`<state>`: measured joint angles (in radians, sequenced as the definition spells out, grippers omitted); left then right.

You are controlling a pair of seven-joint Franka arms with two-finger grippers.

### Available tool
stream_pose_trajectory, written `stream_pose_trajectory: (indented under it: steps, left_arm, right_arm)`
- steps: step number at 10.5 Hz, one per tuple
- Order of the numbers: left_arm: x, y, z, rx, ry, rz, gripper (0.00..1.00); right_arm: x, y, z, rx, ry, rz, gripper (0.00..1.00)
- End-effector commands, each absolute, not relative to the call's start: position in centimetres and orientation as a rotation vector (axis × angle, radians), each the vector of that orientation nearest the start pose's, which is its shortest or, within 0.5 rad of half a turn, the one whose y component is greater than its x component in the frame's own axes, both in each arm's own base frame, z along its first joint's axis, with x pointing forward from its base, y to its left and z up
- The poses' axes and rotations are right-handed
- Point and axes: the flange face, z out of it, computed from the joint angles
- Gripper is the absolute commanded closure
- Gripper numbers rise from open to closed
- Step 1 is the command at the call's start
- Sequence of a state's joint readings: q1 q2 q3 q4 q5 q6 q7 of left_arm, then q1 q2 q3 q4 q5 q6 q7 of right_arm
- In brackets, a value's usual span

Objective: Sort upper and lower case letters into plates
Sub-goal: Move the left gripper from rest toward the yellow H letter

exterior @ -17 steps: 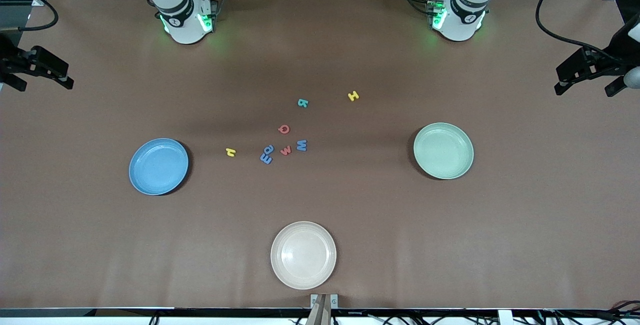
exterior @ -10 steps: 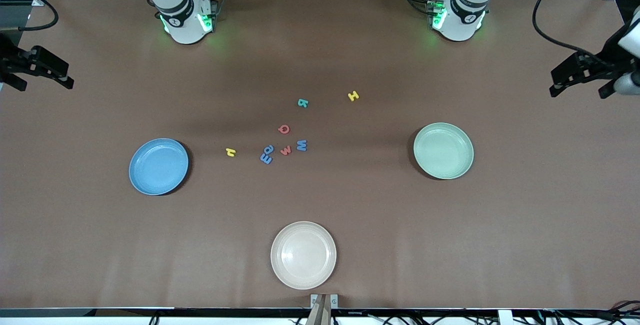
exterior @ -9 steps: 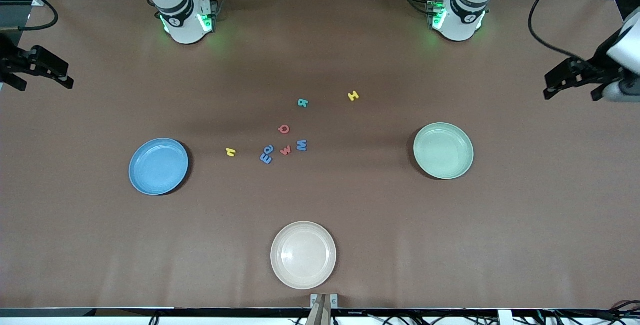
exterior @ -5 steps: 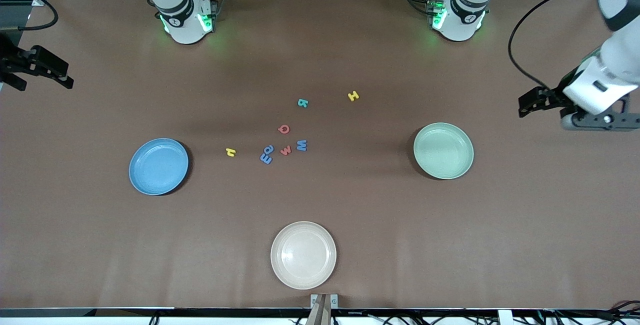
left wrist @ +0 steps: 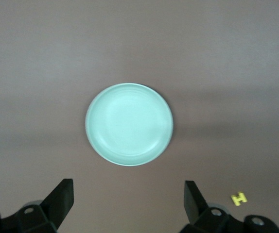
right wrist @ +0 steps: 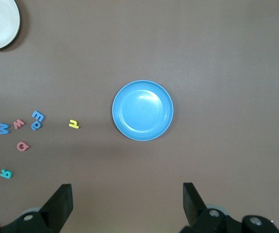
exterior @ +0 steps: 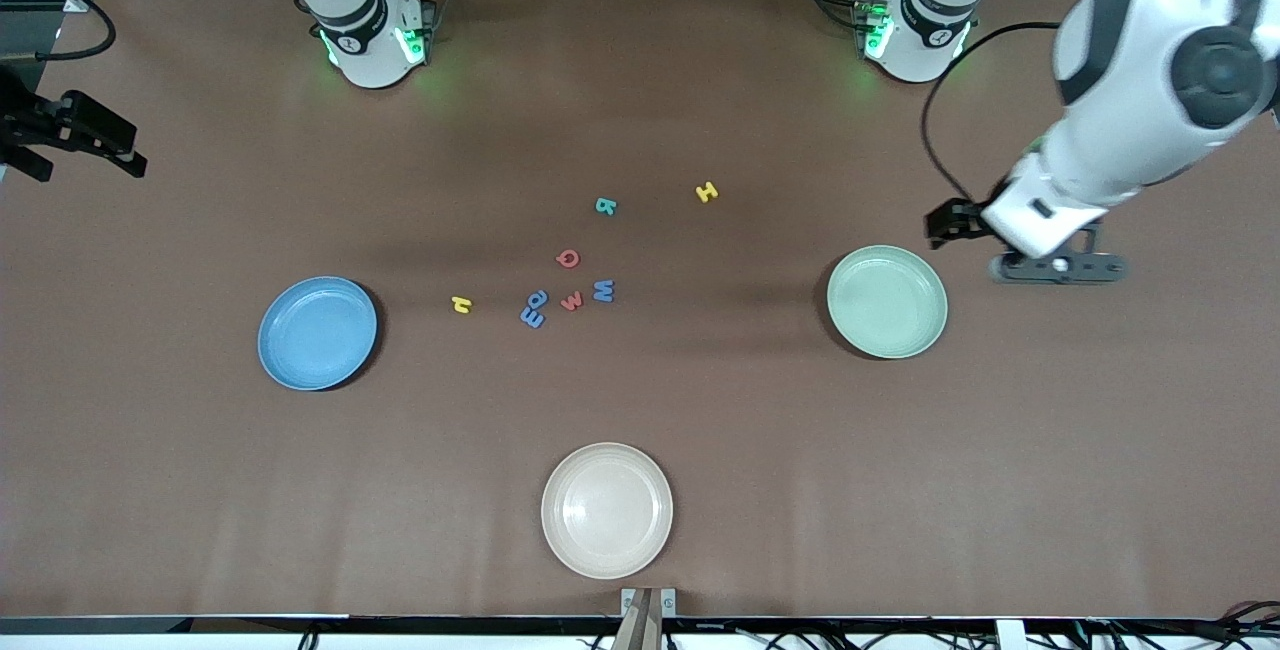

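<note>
Left gripper (left wrist: 127, 206) hangs wide open and empty above the mint plate (left wrist: 129, 124); right gripper (right wrist: 127, 206) likewise above the blue plate (right wrist: 143, 110).

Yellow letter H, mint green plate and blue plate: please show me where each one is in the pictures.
yellow letter H (exterior: 707, 192), front view, on the middle of the letter.
mint green plate (exterior: 887, 301), front view, on its bare inner floor.
blue plate (exterior: 317, 333), front view, on its bare inner floor.

Left arm reaching in from its end of the table, left gripper (left wrist: 127, 204) up in the air, pointing down, fingers spread wide and holding nothing. Right gripper (right wrist: 126, 204) likewise spread wide and empty, waiting high above the table.
</note>
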<state>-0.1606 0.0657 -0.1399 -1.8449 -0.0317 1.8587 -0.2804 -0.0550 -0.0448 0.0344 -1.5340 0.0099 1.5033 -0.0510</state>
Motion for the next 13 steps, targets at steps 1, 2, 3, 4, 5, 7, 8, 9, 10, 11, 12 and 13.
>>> stream_pose_trajectory:
  steps: [1,2,3,4,5,7,8,9,10,11,12,13]
  left_arm:
    - [53.6,-22.5,47.9,-3.190,-0.061,0.071,0.00]
    - [52.9,-24.7,48.0,-3.203,-0.098,0.060,0.00]
    - [52.0,-27.1,48.0,-3.229,-0.180,0.052,0.00]
    - [51.2,-29.5,47.7,-3.236,-0.232,0.056,0.00]
    - [50.7,-30.4,47.7,-3.233,-0.294,0.059,0.00]
    - [50.4,-31.1,46.5,-3.209,-0.425,0.105,0.00]
    - [50.6,-31.6,45.3,-3.185,-0.540,0.140,0.00]
    - [50.1,-33.3,44.2,-3.165,-0.651,0.159,0.00]
    - [49.7,-34.3,43.5,-3.137,-0.728,0.173,0.00]
    - [49.1,-35.5,42.9,-3.137,-0.753,0.184,0.00]
    - [49.2,-35.9,42.0,-3.130,-0.808,0.191,0.00]
    - [49.3,-36.9,40.3,-3.116,-0.880,0.212,0.00]
  right_arm:
    - [53.1,-0.8,66.5,-3.116,-0.049,-0.025,0.00]
    - [53.1,-0.9,66.5,-3.116,-0.047,-0.025,0.00]
    - [53.1,-0.9,66.5,-3.116,-0.047,-0.025,0.00]
    - [53.1,-0.9,66.5,-3.116,-0.047,-0.023,0.00]
    - [53.1,-0.9,66.5,-3.116,-0.047,-0.023,0.00]
    - [53.1,-0.8,66.5,-3.116,-0.049,-0.025,0.00]
    - [53.2,-0.8,66.4,-3.116,-0.049,-0.023,0.00]
    - [53.1,-0.8,66.5,-3.116,-0.049,-0.025,0.00]
    - [53.1,-0.8,66.6,-3.116,-0.049,-0.025,0.00]
    - [53.1,-0.8,66.5,-3.116,-0.051,-0.023,0.00]
    - [53.1,-0.8,66.5,-3.116,-0.049,-0.023,0.00]
    - [53.1,-0.8,66.5,-3.116,-0.049,-0.023,0.00]
